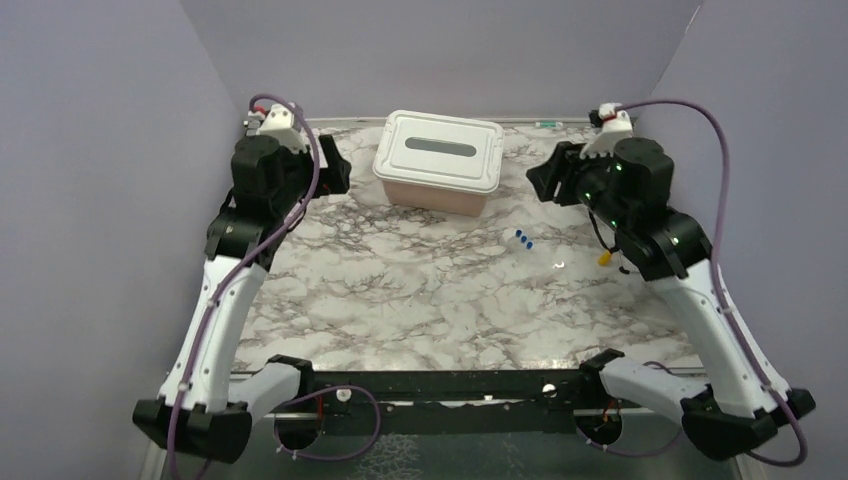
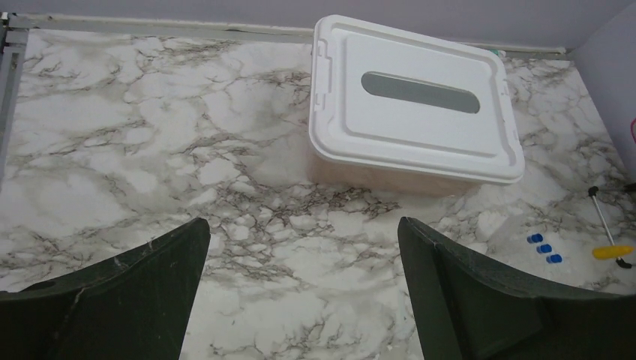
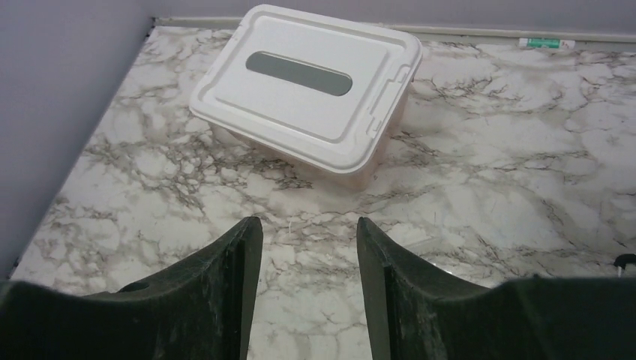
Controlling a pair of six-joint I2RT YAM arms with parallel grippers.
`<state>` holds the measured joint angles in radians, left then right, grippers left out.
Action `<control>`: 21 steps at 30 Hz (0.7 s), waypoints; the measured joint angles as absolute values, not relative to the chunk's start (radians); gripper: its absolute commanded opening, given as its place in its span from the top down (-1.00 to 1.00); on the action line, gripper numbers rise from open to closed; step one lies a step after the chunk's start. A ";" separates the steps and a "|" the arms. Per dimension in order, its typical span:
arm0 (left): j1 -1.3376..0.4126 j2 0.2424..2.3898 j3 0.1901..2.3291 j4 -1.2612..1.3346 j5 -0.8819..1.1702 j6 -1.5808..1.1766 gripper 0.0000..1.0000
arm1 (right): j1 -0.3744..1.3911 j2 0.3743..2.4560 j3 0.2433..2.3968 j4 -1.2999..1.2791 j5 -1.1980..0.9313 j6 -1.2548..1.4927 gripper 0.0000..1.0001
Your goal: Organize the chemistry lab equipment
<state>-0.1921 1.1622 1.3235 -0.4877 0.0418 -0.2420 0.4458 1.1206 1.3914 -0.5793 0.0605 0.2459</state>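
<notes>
From above, a table [image 1: 400, 290] with a glossy, grey-veined marble pattern sits between plain lilac walls. At its far middle stands a rectangular pale pink plastic tub [image 1: 440, 200], closed by a smooth white lid [image 1: 440, 150] with a grey oval recess. Tiny blue pieces [image 1: 524, 238] lie in a short row to the right of the tub, apart from it. The left end effector [image 1: 335, 168] and right end effector [image 1: 545, 180] hang on either side of the tub, touching nothing. A broad stretch of marble runs from the tub to the arm bases.

In the left wrist view, the matte black fingers [image 2: 127, 300] stand wide apart with only marble between them. The tub is ahead and to the right. The blue pieces rest near the right edge, just beside a thin silver rod [image 2: 602, 219] with a yellow end.

In the right wrist view, the scuffed fingers [image 3: 420, 300] are moderately parted and hold nothing. The tub is ahead, slightly left. A green-and-white stick [image 3: 546, 43] lies along the table's far edge.
</notes>
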 measured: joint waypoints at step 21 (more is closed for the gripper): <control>-0.194 0.630 1.228 -0.710 -0.002 -0.199 -0.98 | 0.446 0.569 1.353 -0.785 0.302 0.261 -0.29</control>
